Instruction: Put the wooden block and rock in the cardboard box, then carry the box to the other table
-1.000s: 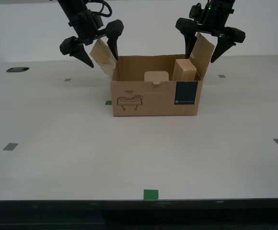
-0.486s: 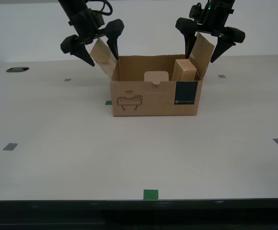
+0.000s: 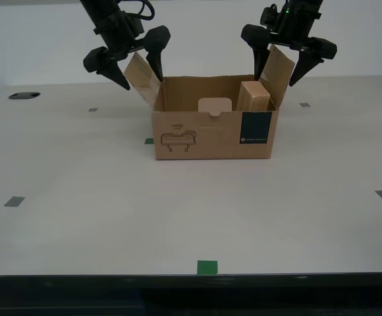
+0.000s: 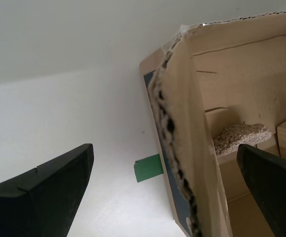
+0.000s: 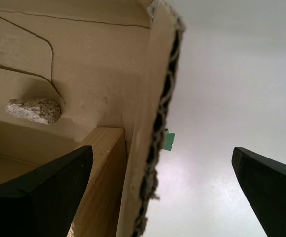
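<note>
While both arms hang over it from the far side, the cardboard box (image 3: 211,135) stands upright on the table (image 3: 79,197), midway between the side edges and nearer the far edge than the near one.

- Box: top open and both side flaps raised and leaning outward. The long wall towards the near edge carries a black line drawing, a dark label panel and a tab cutout.
- Wooden block (image 3: 255,97): inside the box, on end against the side wall at the exterior view's right. Its top shows above the rim.
- Rock (image 5: 33,109): inside the box on the floor, against an inner wall and apart from the block. It is hidden in the exterior view.
- My first gripper (image 3: 278,78): pointed steeply down over the flap at the exterior view's right. Its jaws are spread wide with one finger on each side of the flap, and they hold nothing. Its wrist view shows clear space between the fingers and the cardboard.
- My second gripper (image 3: 141,82): angled down over the flap at the exterior view's left. Its jaws are likewise spread wide astride the flap, with nothing held.
- Green tape square (image 3: 207,266): at the middle of the near edge. A smaller green mark (image 3: 149,140) lies just beside the box.
- Grommet hole (image 3: 24,95): near the far corner at the exterior view's left.
</note>
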`<state>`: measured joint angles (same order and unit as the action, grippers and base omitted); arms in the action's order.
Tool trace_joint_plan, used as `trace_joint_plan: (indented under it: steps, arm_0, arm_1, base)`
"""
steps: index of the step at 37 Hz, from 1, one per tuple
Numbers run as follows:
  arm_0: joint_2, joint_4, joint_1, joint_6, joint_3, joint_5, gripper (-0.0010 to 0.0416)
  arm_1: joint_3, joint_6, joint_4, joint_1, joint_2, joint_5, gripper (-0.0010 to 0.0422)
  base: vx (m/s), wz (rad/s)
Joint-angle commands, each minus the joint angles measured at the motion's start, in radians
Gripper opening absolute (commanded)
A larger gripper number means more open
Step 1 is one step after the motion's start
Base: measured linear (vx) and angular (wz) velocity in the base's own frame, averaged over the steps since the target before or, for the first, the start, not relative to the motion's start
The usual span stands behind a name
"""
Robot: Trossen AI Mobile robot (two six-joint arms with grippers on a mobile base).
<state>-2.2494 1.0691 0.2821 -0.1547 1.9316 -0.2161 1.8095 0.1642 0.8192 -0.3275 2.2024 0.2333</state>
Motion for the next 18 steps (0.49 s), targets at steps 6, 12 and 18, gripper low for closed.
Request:
trace_joint_plan:
  steps: [6,12,18]
  arm_0:
    - [0.001,0.01,0.0,-0.002,0.001,-0.003,0.0394]
    - [0.001,0.01,0.0,-0.002,0.001,-0.003,0.0394]
    - [0.001,0.01,0.0,-0.002,0.001,-0.003,0.0394]
  arm_1:
    - [0.001,0.046,-0.003,0.0,-0.003,0.003,0.0398]
    - [0.001,0.046,-0.006,-0.001,-0.003,0.003,0.0398]
    - [0.001,0.05,-0.005,-0.001,-0.003,0.003,0.0398]
  base:
    - [0.0,0.0]
    - [0.0,0.0]
    - [0.0,0.0]
